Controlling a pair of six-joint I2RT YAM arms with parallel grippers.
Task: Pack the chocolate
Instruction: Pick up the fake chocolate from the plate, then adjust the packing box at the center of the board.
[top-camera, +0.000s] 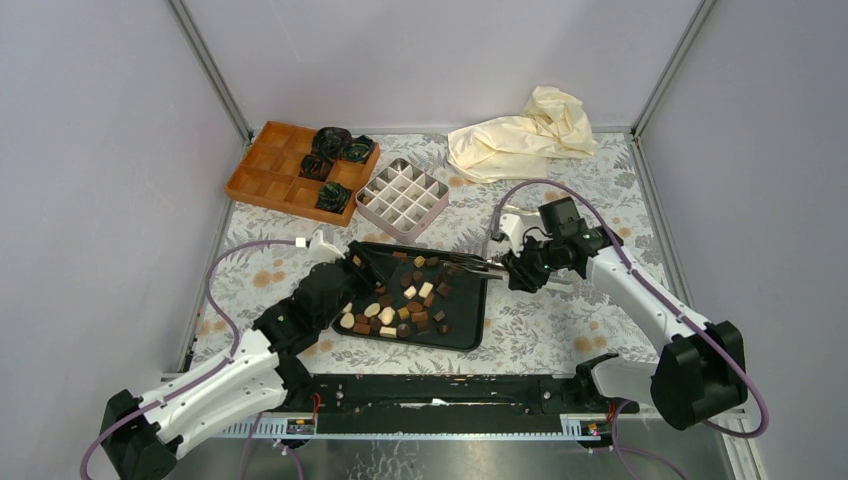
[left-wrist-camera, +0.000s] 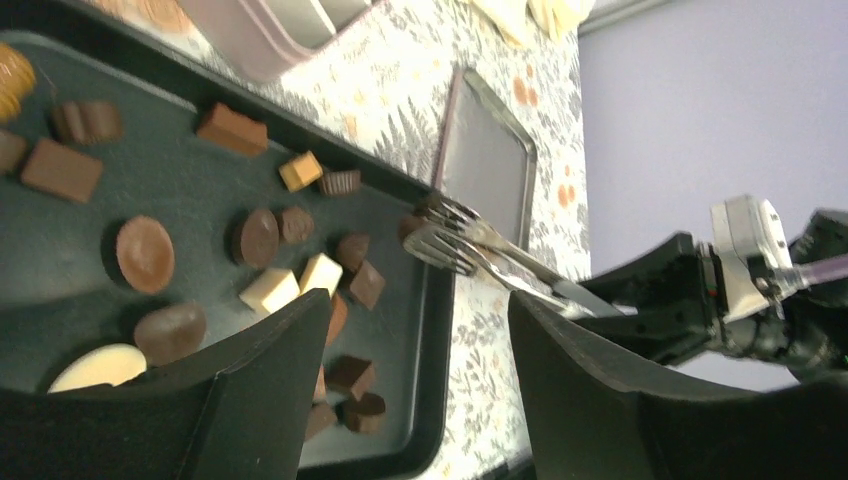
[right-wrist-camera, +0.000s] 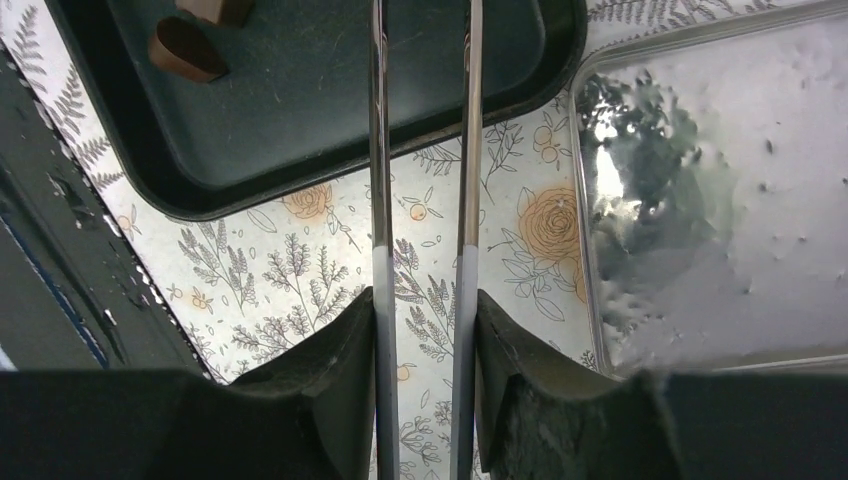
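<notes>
The chocolate lies loose on a black tray in the middle of the worktop. The pieces are small, dark brown, light brown and cream-white, some round or oval and some square, scattered apart rather than heaped. Most sit toward the near and left part of the tray, and a few darker ones lie along its far right side.

One dark piece sits right at the forked tips of a pair of metal tongs. I cannot tell whether the tips pinch it or only touch it. The tongs reach in across the tray's right rim with their long axis running right to left. The chocolate therefore lies straight ahead of the tips, to the left of the right hand.

That hand is clenched on the tongs' two arms, off the tray and above the flowered worktop. Since it carries the tool, it is the better placed for a pick. The left hand hovers over the tray's left part, fingers spread and holding nothing.

Beyond the tray's far edge stands a white grid box, probably where the pieces go, so a carry would head away from the robot and slightly left. Just right of the black tray lies a shiny metal tray.
</notes>
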